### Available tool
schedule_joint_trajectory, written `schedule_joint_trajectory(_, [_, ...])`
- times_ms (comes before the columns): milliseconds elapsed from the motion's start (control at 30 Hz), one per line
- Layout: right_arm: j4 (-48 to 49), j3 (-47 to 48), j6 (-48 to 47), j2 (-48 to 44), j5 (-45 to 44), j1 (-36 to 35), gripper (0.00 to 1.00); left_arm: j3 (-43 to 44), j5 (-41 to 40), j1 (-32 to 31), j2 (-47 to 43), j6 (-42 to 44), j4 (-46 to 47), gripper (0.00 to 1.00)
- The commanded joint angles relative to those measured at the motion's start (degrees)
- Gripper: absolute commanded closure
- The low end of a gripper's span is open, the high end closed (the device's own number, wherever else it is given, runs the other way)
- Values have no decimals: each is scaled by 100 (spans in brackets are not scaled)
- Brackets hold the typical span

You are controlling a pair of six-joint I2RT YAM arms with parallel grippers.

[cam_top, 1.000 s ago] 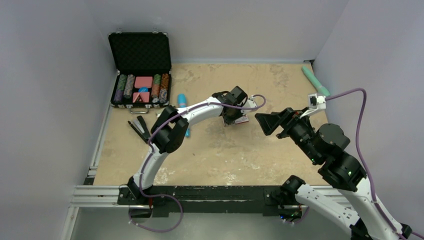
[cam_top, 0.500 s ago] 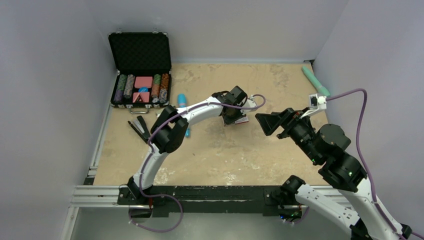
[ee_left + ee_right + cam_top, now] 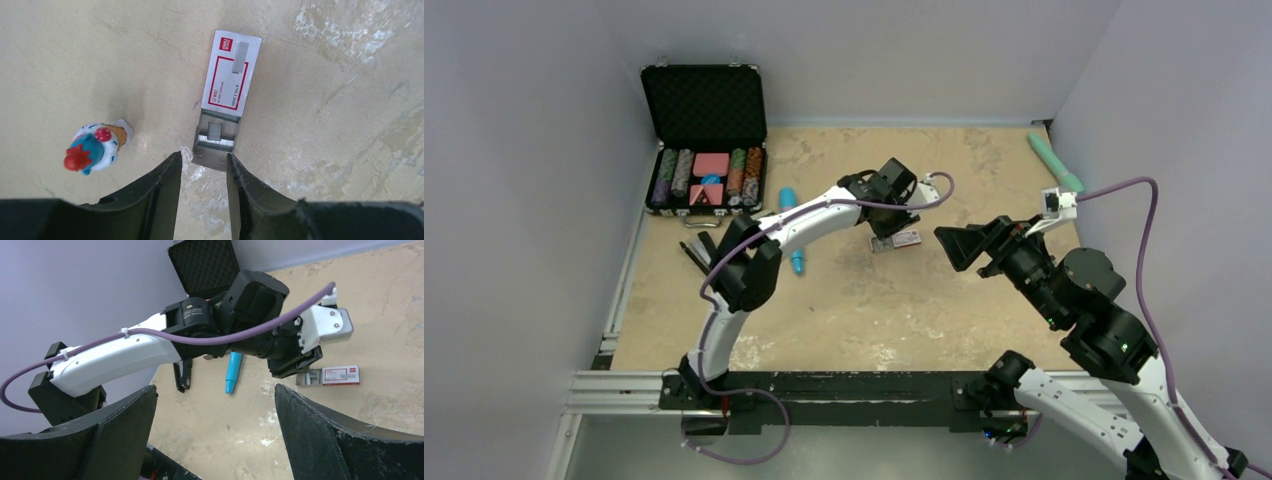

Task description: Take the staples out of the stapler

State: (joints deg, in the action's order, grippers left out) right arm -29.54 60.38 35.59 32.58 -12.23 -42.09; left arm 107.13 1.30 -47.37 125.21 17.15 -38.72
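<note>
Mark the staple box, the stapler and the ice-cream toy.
staple box (image 3: pixel 231 70): left wrist view, on its red-framed white sleeve.
stapler (image 3: pixel 182 376): right wrist view, on its black body.
ice-cream toy (image 3: pixel 95 147): left wrist view, on its blue middle.

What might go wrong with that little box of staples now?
The left end effector hangs open right at the pulled-out tray of the staple box. A nudge might push the box or spill the staples inside. The loose staple strip lying on the box could slide off. The ice-cream toy sits close to the end effector and might get knocked.
</note>
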Motion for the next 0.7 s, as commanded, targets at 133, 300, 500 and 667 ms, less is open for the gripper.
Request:
schedule_joint_trajectory(133, [166, 211, 9, 153, -28, -10, 9, -607, 68, 78, -1149, -997, 474, 56])
schedule_joint_trajectory(300, [277, 272, 30, 336, 141, -11, 9, -1233, -60, 84, -1382, -1599, 798, 65])
schedule_joint_trajectory(500, [381, 119, 135, 350, 279, -12, 10, -1212, 69, 79, -944, -1878, 787, 80])
schedule_joint_trajectory(667, [288, 96, 176, 232, 245, -13, 10, -967, 28, 86, -543, -1806, 721, 84])
